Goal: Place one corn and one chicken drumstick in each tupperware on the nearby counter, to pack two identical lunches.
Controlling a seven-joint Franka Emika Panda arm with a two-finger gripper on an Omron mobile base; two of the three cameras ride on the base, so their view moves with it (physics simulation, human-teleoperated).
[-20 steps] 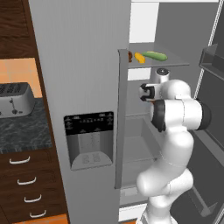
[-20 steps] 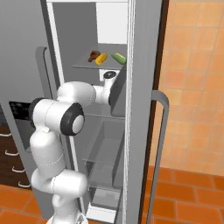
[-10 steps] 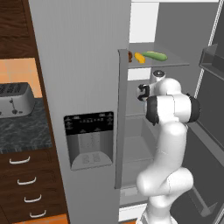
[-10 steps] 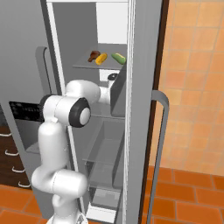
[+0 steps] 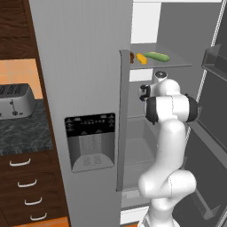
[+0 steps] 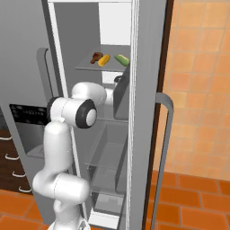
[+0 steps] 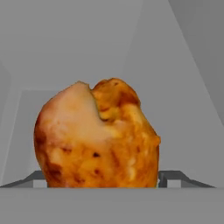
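The white arm is reaching into the open grey fridge, its end effector (image 7: 100, 180) sitting on a middle shelf level behind the closed left door's edge; in the hand view a glossy orange-brown chicken drumstick (image 7: 97, 135) is looming close between the two dark fingertips (image 7: 171, 178), which are standing apart on either side of it, and whether they are touching it I cannot tell; on the grey shelf (image 5: 177, 63) above, another brown drumstick (image 6: 95, 57), a short bright yellow corn cob (image 5: 141, 58) and a long green vegetable (image 5: 156, 56) are lying in a row, just beside one another; the fridge's side walls are closing in on the arm left and right, while open room is showing below in the lower compartments; far left, a silver toaster (image 5: 15, 101) is standing on the dark speckled stone surface (image 5: 20, 135) over brown drawers, close beside the fridge.
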